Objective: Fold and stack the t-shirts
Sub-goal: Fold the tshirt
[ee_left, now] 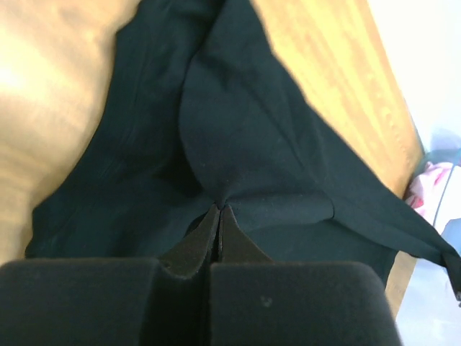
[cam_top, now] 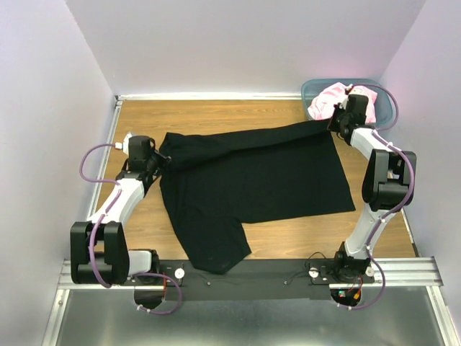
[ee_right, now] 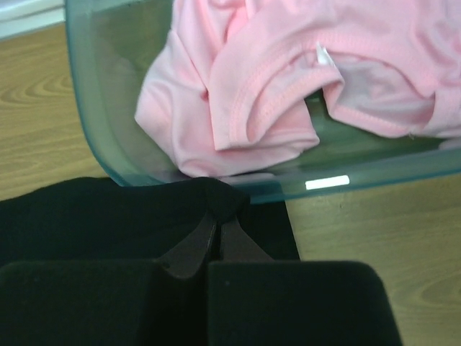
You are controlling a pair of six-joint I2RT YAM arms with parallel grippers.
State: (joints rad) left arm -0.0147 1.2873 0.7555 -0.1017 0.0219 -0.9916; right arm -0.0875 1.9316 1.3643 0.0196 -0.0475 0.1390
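A large black t-shirt [cam_top: 252,180] lies spread across the wooden table, its upper edge pulled taut between the two arms. My left gripper [cam_top: 160,160] is shut on the shirt's left end; in the left wrist view the cloth [ee_left: 238,137] gathers into folds right at the closed tips [ee_left: 220,209]. My right gripper [cam_top: 333,122] is shut on the shirt's far right corner, and the right wrist view shows black cloth [ee_right: 108,216] bunched over the tips [ee_right: 217,218]. The pink t-shirt [cam_top: 333,97] lies crumpled in the teal bin [ee_right: 94,137], just beyond that gripper.
The teal translucent bin [cam_top: 386,101] stands at the back right corner, against the walls. Bare wooden table [cam_top: 137,119] shows around the black shirt. A black rail [cam_top: 252,277] with both arm bases runs along the near edge.
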